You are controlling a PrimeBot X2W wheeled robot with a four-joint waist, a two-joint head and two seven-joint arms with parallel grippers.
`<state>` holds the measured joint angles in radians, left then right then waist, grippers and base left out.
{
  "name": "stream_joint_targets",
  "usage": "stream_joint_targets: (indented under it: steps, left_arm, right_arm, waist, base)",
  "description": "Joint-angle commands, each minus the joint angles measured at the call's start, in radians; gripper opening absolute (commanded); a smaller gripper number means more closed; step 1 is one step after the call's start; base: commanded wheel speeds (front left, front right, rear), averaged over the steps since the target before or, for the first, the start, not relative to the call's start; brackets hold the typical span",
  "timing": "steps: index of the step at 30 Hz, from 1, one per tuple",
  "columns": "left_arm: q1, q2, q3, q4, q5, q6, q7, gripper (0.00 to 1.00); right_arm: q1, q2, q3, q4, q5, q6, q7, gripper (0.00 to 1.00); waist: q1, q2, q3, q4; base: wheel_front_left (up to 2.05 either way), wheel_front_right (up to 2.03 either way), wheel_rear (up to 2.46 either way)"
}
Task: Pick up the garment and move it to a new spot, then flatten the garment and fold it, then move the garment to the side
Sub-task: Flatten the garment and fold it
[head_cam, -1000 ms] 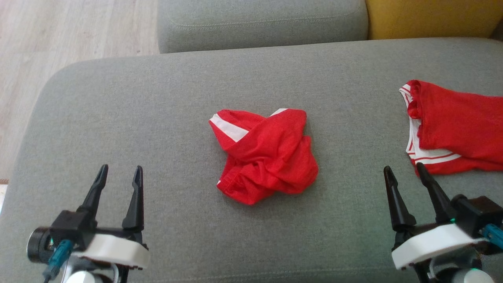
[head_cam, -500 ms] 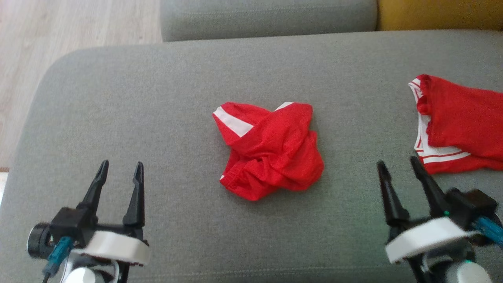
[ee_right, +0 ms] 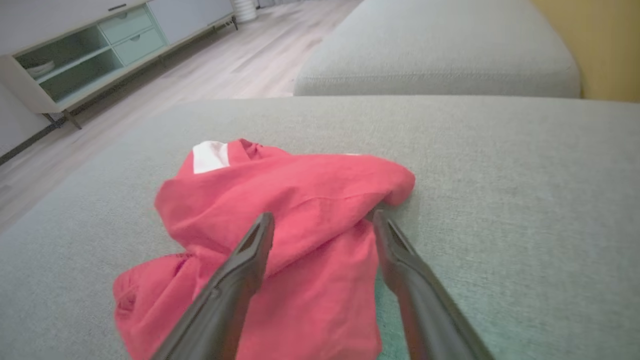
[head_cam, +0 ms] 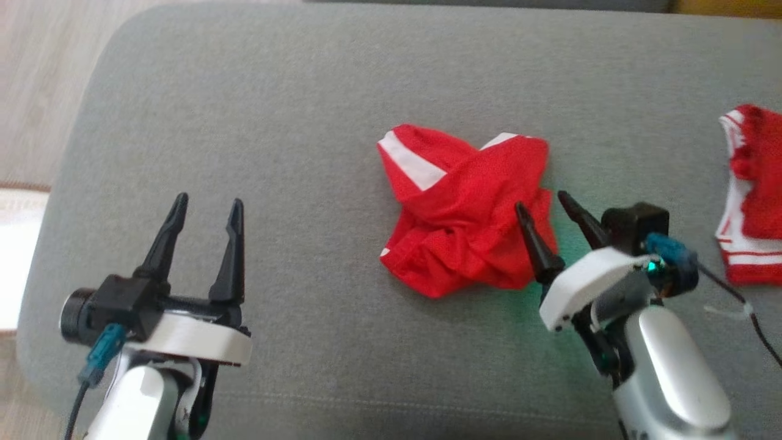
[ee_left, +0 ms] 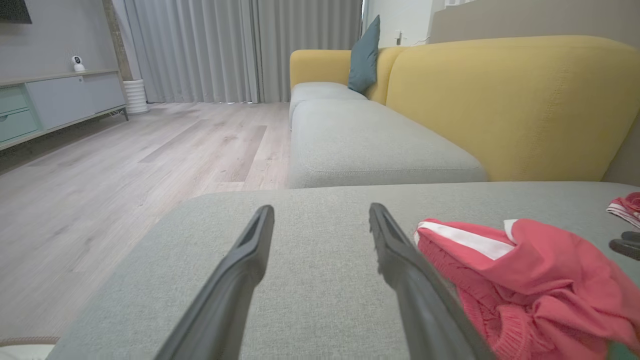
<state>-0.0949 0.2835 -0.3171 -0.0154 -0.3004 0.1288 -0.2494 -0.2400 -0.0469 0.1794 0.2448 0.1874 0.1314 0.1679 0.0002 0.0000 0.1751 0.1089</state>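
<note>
Fingers (head_cam: pixel 533 241) of the right gripper (head_cam: pixel 539 200), spread wide and empty, have advanced to the crumpled red garment (head_cam: pixel 458 208), its near edge now between their tips; closing to lift seems next. Left gripper (head_cam: pixel 209 199) hangs open, garment well right.

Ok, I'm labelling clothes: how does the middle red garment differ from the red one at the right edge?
The middle garment is bunched in a heap; the right-edge garment lies flatter, cut off by the frame. The middle garment has a broad white band; the right-edge garment has white trim with thin red stripes. The open right claw is at the middle garment, apart from the right-edge garment. Both are red, on the grey cushion.
</note>
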Motion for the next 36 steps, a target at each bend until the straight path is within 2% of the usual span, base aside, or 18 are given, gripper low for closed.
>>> stream_joint_targets:
  steps: [1, 7, 8, 9, 18, 26, 32, 33, 34, 35, 36]
  left_arm:
    - [-0.057, 0.009, 0.034, -0.023, 0.012, -0.004, -0.01, 1.0]
    - [-0.072, -0.01, 0.044, -0.019, 0.027, -0.016, -0.012, 1.0]
    - [-0.072, -0.013, 0.047, -0.02, 0.03, -0.018, -0.012, 1.0]
    - [-0.072, -0.015, 0.05, -0.021, 0.033, -0.02, -0.012, 1.0]
    - [-0.063, -0.032, 0.086, -0.036, 0.051, -0.028, -0.012, 1.0]
    - [-0.05, -0.048, 0.113, -0.043, 0.069, -0.044, -0.012, 1.0]
    - [-0.039, -0.059, 0.119, -0.034, 0.073, -0.054, -0.012, 1.0]
    - [-0.036, -0.061, 0.121, -0.032, 0.073, -0.054, -0.012, 1.0]
    - [-0.032, -0.062, 0.123, -0.03, 0.073, -0.053, -0.012, 1.0]
    - [-0.027, -0.063, 0.125, -0.028, 0.072, -0.053, -0.012, 1.0]
    - [-0.022, -0.064, 0.127, -0.026, 0.071, -0.052, -0.012, 1.0]
  right_arm:
    - [-0.053, -0.003, 0.012, 0.006, 0.012, -0.001, 0.0, 1.0]
    - [-0.135, -0.003, 0.034, 0.15, 0.061, -0.001, -0.025, 0.99]
    - [-0.141, -0.003, 0.041, 0.164, 0.078, -0.001, -0.03, 0.56]
    - [-0.147, -0.003, 0.048, 0.173, 0.087, -0.001, -0.037, 0.0]
    - [-0.137, -0.003, 0.074, 0.107, 0.093, -0.001, -0.163, 0.0]
    - [0.066, -0.003, -0.003, -0.071, 0.05, -0.001, -0.175, 0.0]
    - [0.224, -0.003, -0.048, -0.07, 0.064, -0.001, -0.198, 0.0]
    - [0.24, -0.003, -0.046, -0.06, 0.076, -0.001, -0.202, 0.09]
    - [0.252, -0.003, -0.042, -0.049, 0.086, -0.001, -0.208, 0.38]
    - [0.263, -0.003, -0.038, -0.037, 0.094, -0.001, -0.21, 0.6]
    - [0.27, -0.003, -0.035, -0.028, 0.104, -0.001, -0.215, 0.87]
  waist:
    - [-0.0002, 0.0, 0.017, 0.024]
    - [-0.0002, 0.0, 0.022, 0.042]
    - [-0.0002, 0.0, 0.022, 0.042]
    - [-0.0002, 0.0, 0.022, 0.042]
    - [-0.0002, 0.0, 0.015, 0.025]
    - [-0.0002, 0.0, 0.013, -0.004]
    - [-0.0002, 0.0, 0.012, -0.022]
    - [-0.0002, 0.0, 0.01, -0.025]
    - [-0.0002, 0.0, 0.007, -0.028]
    - [-0.0002, 0.0, 0.005, -0.03]
    - [-0.0002, 0.0, 0.004, -0.032]
  base:
    - [0.0, 0.0, 0.0]
    - [0.0, 0.0, 0.0]
    - [0.0, 0.0, 0.0]
    - [0.0, 0.0, 0.0]
    - [0.0, 0.0, 0.0]
    - [0.0, 0.0, 0.0]
    - [0.0, 0.0, 0.0]
    - [0.0, 0.0, 0.0]
    - [0.0, 0.0, 0.0]
    - [0.0, 0.0, 0.0]
    - [0.0, 0.0, 0.0]
